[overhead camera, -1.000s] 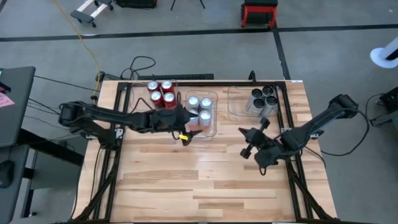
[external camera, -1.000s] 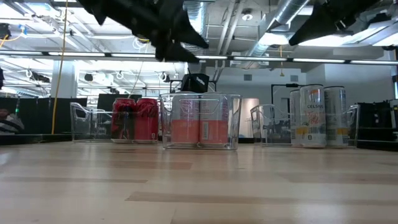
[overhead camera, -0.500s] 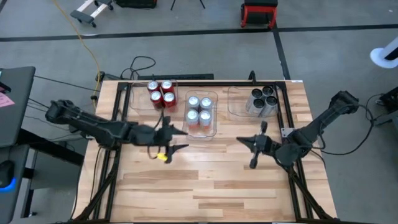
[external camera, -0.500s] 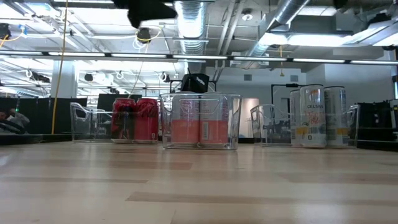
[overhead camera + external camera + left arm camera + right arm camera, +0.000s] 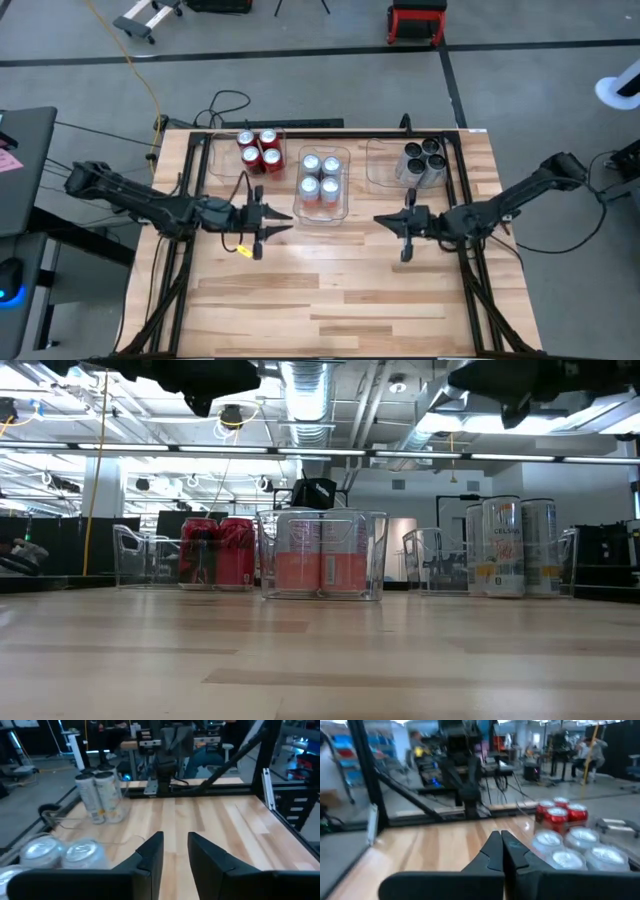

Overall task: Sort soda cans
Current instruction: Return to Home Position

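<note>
Now, for your log:
- Left gripper: drawn back from the middle bin to its near left. Jaws slightly spread, empty.
- Right gripper: swung level at that bin's near right. Jaws pressed together, empty.
- Red cans: left of that bin.
- Silver cans: inside it.
- Dark cans: to its right.

Every can you see is binned, so sorting looks finished and only parking the arms remains.

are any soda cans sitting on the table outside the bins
No, the red cans, silver cans and dark cans all sit inside the three clear bins.
</note>
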Robot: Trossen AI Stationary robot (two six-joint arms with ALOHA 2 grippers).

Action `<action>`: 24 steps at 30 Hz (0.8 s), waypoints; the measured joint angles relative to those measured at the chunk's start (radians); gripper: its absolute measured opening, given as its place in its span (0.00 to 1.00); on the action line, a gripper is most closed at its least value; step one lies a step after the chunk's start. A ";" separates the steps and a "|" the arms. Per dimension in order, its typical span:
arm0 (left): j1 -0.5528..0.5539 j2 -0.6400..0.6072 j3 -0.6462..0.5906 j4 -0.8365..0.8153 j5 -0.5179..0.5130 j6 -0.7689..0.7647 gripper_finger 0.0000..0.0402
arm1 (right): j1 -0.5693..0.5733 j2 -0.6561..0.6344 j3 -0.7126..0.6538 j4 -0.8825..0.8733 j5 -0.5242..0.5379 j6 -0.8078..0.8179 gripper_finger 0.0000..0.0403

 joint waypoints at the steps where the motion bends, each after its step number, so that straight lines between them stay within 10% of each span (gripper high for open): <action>1: 0.016 -0.016 -0.005 -0.006 0.006 0.010 0.20 | -0.012 -0.020 -0.003 0.000 -0.013 -0.002 0.01; 24: 0.151 -0.214 -0.007 -0.168 0.050 0.055 0.20 | 0.013 -0.499 -0.006 -0.428 -0.012 0.010 0.01</action>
